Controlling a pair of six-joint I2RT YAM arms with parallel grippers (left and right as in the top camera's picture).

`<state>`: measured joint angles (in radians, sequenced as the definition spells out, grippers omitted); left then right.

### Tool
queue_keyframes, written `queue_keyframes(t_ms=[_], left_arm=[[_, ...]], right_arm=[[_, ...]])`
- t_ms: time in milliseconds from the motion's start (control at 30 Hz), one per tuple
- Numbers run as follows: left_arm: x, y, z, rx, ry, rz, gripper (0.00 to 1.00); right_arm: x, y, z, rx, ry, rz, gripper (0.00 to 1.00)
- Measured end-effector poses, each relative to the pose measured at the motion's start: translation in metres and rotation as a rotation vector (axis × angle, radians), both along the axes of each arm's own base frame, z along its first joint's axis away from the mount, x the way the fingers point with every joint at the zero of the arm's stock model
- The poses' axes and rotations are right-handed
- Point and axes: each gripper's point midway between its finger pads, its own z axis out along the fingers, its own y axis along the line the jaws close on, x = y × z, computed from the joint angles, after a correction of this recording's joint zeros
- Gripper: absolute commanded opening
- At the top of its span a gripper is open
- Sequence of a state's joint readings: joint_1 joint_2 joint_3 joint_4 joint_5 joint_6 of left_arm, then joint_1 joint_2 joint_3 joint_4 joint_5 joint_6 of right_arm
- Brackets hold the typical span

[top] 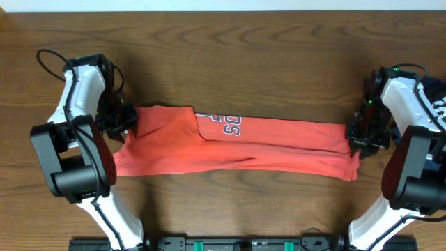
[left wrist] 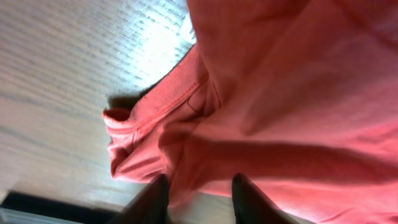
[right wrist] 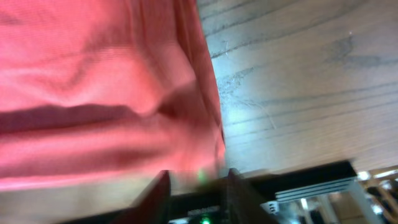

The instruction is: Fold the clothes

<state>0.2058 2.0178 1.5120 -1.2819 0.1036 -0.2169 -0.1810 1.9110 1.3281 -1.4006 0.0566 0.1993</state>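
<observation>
A dark wooden bench [top: 279, 70] fills the overhead view, with a pale strip along its far edge. A black bar with green marks [top: 244, 244] runs along the near edge between the two arm bases, and a thin black cable [top: 49, 59] loops near the left edge. Nothing lies on top of the T-shirt, and only the grippers stand at its ends.

The red-orange T-shirt [top: 279, 143] lies folded into a long, narrow band across the middle of the bench, reaching from one gripper to the other. Its left end is broader, with a flap turned over it. Grey-white block lettering [top: 226, 124] shows at the far edge of the band, left of its middle. Soft creases run along its length. In the left wrist view a ribbed, stitched hem bunches at the end.

The left arm [top: 80, 97] bends in from the left edge, with the left gripper [left wrist: 198, 186] low at the shirt's left end. Its fingers are narrowly parted, with cloth in the gap. The right arm [top: 408, 118] mirrors it. The right gripper [right wrist: 198, 183] is at the right end, and its blurred fingers are likewise slightly apart over the fabric's edge.
</observation>
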Motion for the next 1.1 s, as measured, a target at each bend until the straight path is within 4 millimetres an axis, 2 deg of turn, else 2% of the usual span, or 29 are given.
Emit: queue_keyframes(t_ms=[333,433,600,667,767,900,1000,1100], left_arm=[[-0.001,0.000,0.005,0.003,-0.001,-0.002,0.40],[0.007,0.002,0.019,0.019,-0.078,-0.002,0.40],[0.023,0.000,0.062,0.028,-0.268,0.003,0.40],[0.030,-0.007,0.075,-0.001,-0.335,0.002,0.40],[0.039,-0.024,0.085,-0.047,-0.393,-0.020,0.40],[0.051,-0.056,0.084,-0.090,-0.434,-0.102,0.46],[0.057,-0.081,0.079,-0.106,-0.450,-0.165,0.47],[0.060,-0.099,0.072,-0.116,-0.447,-0.197,0.46]], right_arm=[[0.003,-0.002,-0.001,-0.011,-0.014,0.009,0.40],[0.008,-0.002,-0.003,-0.006,-0.035,0.006,0.42],[0.015,0.000,-0.006,-0.001,-0.066,-0.007,0.42],[0.019,-0.001,-0.008,-0.004,-0.085,-0.016,0.42],[0.026,0.000,-0.010,-0.002,-0.112,-0.033,0.43],[0.029,0.002,-0.011,0.009,-0.128,-0.041,0.44],[0.029,0.003,-0.011,0.015,-0.129,-0.043,0.44],[0.030,0.004,-0.011,0.018,-0.130,-0.044,0.45]])
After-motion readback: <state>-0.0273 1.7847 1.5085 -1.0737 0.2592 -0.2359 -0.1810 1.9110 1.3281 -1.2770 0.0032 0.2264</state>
